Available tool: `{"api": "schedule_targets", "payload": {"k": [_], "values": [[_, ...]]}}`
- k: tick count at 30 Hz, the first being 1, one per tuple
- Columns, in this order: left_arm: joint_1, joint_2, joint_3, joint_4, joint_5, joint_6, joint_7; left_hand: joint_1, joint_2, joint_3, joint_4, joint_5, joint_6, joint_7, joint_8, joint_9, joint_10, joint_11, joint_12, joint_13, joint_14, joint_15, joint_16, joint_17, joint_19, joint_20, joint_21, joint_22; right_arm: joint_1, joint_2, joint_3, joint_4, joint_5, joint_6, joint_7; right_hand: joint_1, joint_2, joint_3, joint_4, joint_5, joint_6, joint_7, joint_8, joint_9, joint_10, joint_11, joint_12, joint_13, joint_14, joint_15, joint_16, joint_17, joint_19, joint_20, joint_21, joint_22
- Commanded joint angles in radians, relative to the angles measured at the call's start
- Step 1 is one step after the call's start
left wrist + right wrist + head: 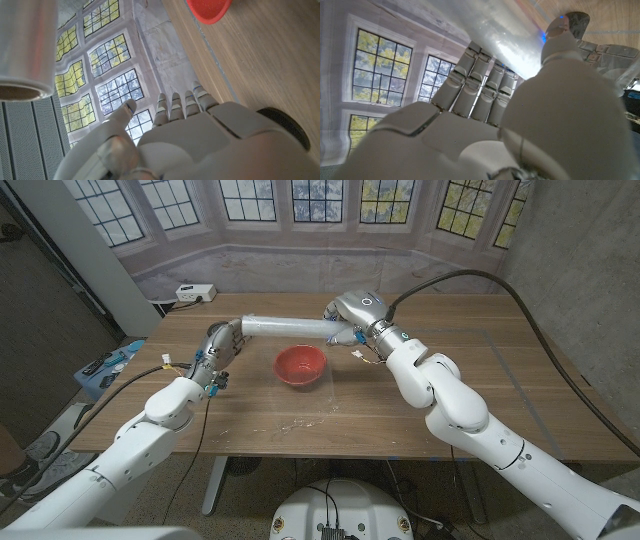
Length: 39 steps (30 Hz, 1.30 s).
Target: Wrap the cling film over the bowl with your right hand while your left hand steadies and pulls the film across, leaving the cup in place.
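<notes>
Right robot hand (345, 332) grips cling film roll (290, 327) (held level) | left robot hand (218, 345) open, fingers straight | bowl (300, 365) below.

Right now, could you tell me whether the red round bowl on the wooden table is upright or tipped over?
Upright: the red round bowl sits on the wooden table with its opening facing up, rim level. Whether film already covers it, I cannot tell.
</notes>
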Motion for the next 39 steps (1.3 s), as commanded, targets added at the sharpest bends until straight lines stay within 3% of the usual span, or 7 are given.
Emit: {"api": "schedule_targets", "payload": {"k": [1,14,39], "values": [[0.108,0.037,-0.044,-0.102,0.006,0.03,0.036,0.014,-0.002,0.002,-0.006,0.005,0.002,0.007,0.003,0.003,0.002,0.009,0.001,0.003,-0.007,0.002,0.001,0.004,0.007,0.008,-0.001,0.003,0.028,0.017,0.01,0.028,0.035,-0.019,-0.009,0.199,0.21,-0.002,0.002,-0.002,0.052,-0.043,-0.003,0.001,-0.001,-0.001,-0.001,0.003,-0.004,-0.061,0.008,0.004,-0.004,-0.067,0.01,0.001],[0.142,0.03,-0.062,-0.132,0.016,0.042,0.05,0.019,-0.001,0.002,-0.007,0.004,0.01,0.011,0.005,0.003,0.005,0.009,0.002,0.004,-0.003,0.001,0.004,0.005,0.007,0.009,-0.001,0.003,0.047,0.014,0.03,0.027,0.088,-0.068,-0.005,0.202,0.214,-0.007,0.002,-0.005,0.051,-0.043,-0.006,0.002,-0.001,-0.001,-0.004,0.003,-0.006,-0.061,0.009,0.007,-0.005,-0.066,0.012,0.002],[0.197,0.022,-0.085,-0.131,0.011,-0.001,0.001,0.028,-0.016,-0.004,-0.018,0.003,0.01,0.008,0.003,0.002,0.009,0.003,0.002,0.004,0.0,-0.002,0.004,0.003,0.012,0.007,-0.001,0.002,0.079,0.065,-0.028,-0.011,0.045,-0.21,0.075,0.208,0.222,-0.015,0.003,-0.01,0.043,-0.04,-0.015,0.004,-0.009,0.003,-0.01,0.01,-0.012,-0.061,0.009,0.014,-0.009,-0.066,0.014,0.002]]}}
